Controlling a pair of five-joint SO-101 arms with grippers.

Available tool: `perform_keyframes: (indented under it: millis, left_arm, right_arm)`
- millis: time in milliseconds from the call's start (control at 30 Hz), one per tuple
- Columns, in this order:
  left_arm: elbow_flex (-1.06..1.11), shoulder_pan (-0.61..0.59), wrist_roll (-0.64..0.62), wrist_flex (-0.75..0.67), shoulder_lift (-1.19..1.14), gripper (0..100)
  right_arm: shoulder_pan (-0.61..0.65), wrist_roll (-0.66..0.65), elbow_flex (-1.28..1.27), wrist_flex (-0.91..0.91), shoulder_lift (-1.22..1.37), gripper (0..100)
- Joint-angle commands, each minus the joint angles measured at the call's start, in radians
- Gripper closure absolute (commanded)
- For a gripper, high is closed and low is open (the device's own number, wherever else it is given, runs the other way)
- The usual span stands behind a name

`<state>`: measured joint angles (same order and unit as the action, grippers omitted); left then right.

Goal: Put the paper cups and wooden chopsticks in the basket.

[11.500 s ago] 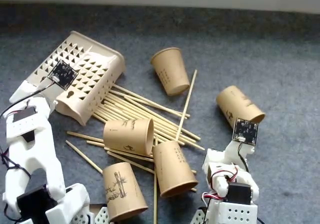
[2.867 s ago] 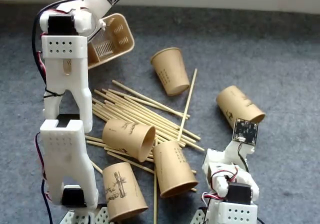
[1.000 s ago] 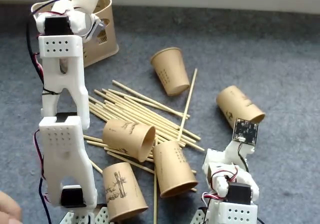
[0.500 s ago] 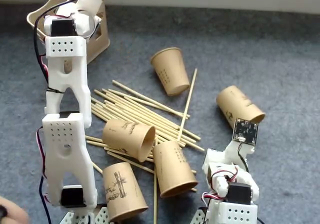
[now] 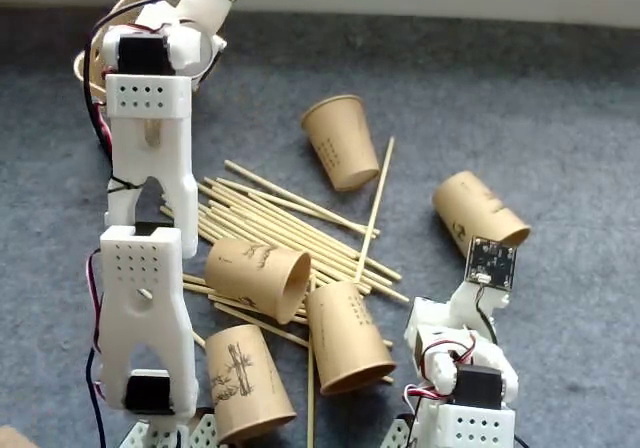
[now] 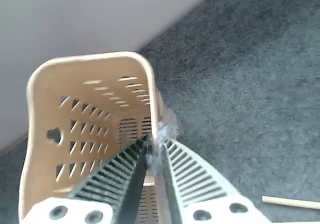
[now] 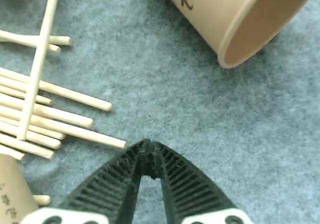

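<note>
We see the left end effector (image 6: 152,146) clamped on the basket (image 6: 85,59) rim; paper cups (image 5: 340,140) and chopsticks (image 5: 290,223) in front of it, none loaded

left fingers (image 6: 192,171) pinched (on basket (image 6: 90,71) wall), left arm (image 5: 148,158) stretched far | right fingers (image 7: 175,176) closed, right arm (image 5: 455,368) folded low

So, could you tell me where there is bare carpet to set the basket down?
Bare carpet lies right of the rightmost cup, and along the far side between the basket, held by the left gripper, and the upper cup. The middle is crowded: the chopsticks and three cups lie between the arms.
</note>
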<state>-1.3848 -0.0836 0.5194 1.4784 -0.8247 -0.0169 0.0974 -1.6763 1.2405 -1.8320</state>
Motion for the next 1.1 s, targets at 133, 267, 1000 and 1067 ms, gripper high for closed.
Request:
perform_keyframes:
  millis: [133, 267, 1000, 1067]
  left_arm:
    - [0.122, -0.013, 0.014, -0.094, 0.016, 94]
    - [0.174, -0.038, 0.014, -0.137, 0.016, 94]
    - [-0.028, 0.053, 0.012, 0.127, 0.022, 99]
    - [-0.050, 0.077, 0.012, 0.163, 0.021, 99]
  right_arm:
    - [-0.008, 0.008, -0.113, 0.010, -0.005, 99.3]
    - [-0.008, 0.008, -0.113, 0.010, -0.005, 99.3]
    - [-0.008, 0.008, -0.113, 0.010, -0.005, 99.3]
    - [-0.008, 0.008, -0.113, 0.010, -0.005, 99.3]
